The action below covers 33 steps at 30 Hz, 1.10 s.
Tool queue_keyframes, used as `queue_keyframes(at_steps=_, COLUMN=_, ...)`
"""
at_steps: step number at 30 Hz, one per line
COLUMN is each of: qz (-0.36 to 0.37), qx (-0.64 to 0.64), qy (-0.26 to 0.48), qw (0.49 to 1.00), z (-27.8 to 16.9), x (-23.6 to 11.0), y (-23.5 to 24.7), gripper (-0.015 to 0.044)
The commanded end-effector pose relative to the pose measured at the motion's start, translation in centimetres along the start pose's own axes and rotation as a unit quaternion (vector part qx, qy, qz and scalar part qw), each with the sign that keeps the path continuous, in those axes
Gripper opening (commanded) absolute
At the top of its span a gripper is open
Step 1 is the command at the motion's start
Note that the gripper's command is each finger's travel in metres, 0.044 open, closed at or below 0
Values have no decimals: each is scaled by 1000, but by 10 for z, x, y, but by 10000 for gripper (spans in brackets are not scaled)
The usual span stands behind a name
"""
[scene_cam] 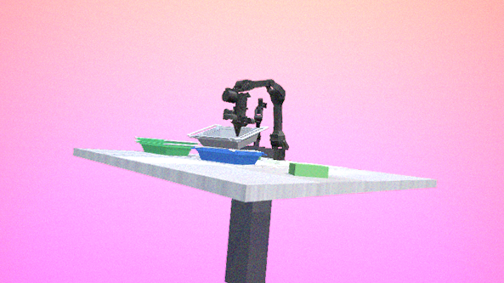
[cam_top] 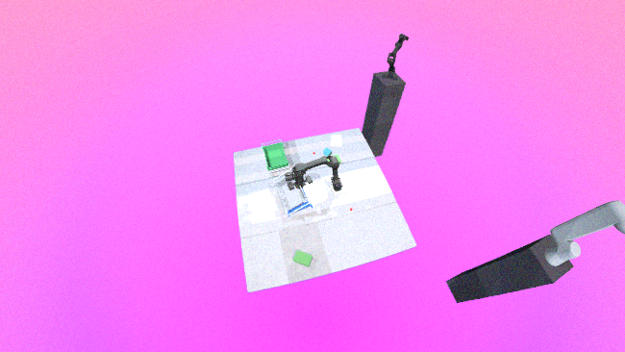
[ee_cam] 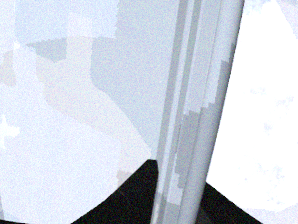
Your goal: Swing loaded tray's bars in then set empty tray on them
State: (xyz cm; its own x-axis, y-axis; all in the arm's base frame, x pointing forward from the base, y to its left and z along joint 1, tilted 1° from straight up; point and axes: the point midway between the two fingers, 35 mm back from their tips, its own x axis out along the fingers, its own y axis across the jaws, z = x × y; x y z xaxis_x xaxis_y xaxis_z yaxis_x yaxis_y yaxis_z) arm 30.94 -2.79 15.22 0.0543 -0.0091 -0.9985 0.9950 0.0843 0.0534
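- the gripper (scene_cam: 238, 132) is pointing straight down and clenching the rim of the grey empty tray (scene_cam: 226, 137), its fingers nearly together on the thin wall.
- the grey tray is hanging in the air, roughly level, just above and slightly behind the blue loaded tray (scene_cam: 227, 155); whether the two are touching is too small to tell.
- the blue tray is sitting on the white table (scene_cam: 250, 186), beside the arm's base.
- a green tray (scene_cam: 163, 146) is lying further back on the table.
- a green block (scene_cam: 309, 170) is resting near the table's front edge, well apart from the trays.
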Motion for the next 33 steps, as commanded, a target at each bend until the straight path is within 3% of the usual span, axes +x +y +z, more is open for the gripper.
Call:
queue_keyframes(at_steps=1, qz=-8, qx=-2, qy=0, qw=1000, z=0, x=4, y=-5, gripper=0)
queue_keyframes(at_steps=33, qz=-9, qx=-2, qy=0, qw=1000, z=0, x=17, y=-11, gripper=0)
